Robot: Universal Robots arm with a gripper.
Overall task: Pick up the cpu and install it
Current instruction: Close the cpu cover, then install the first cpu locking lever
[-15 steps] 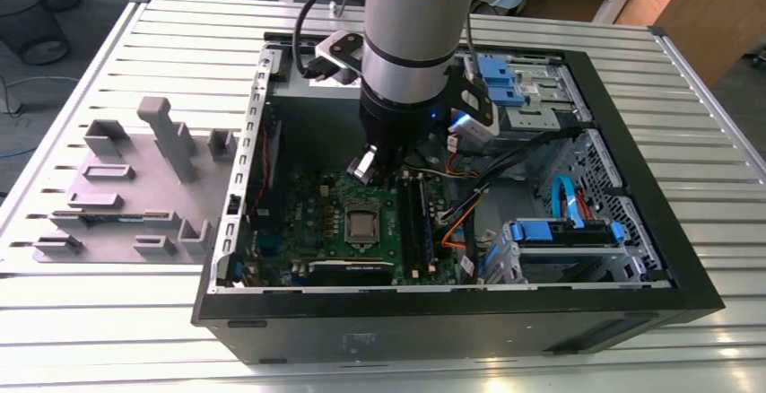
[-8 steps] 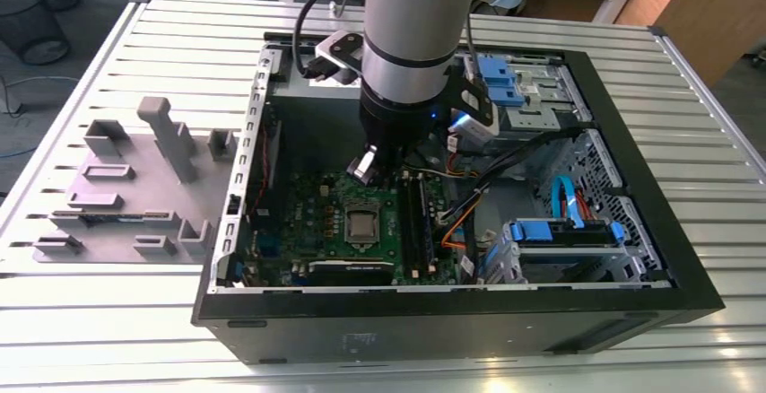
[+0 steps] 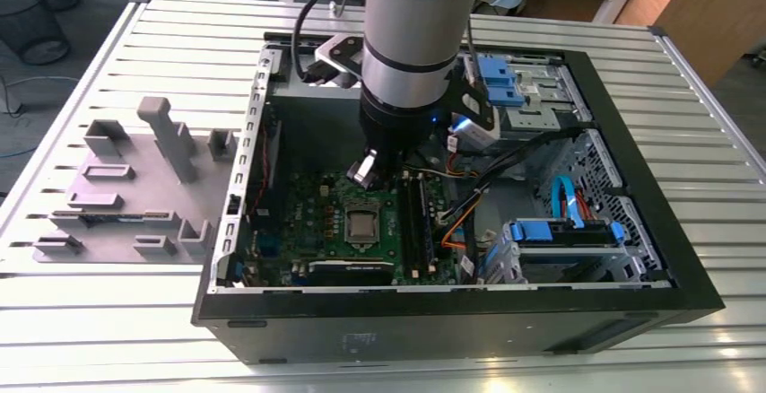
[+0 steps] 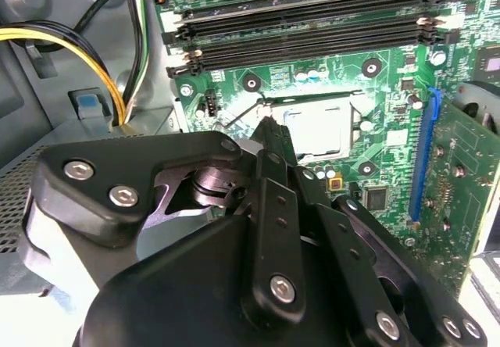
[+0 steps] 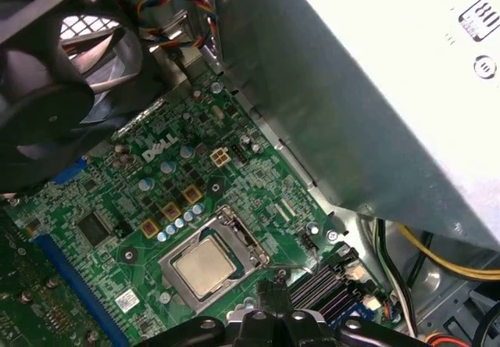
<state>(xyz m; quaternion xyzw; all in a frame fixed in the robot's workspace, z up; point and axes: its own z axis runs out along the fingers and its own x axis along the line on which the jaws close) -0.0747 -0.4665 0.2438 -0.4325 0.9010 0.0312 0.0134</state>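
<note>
CPU seated in socket, just ahead of pincer tips; exterior view adds grey holder blocks. Arm vertical, pincer pressed together, empty.

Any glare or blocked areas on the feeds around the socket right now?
Exterior view: glare streaks on the ribbed metal table. Second wrist view: the black gripper hides part of the pale silver square cpu. First wrist view: cpu evenly lit; pale metal box washed out.
</note>
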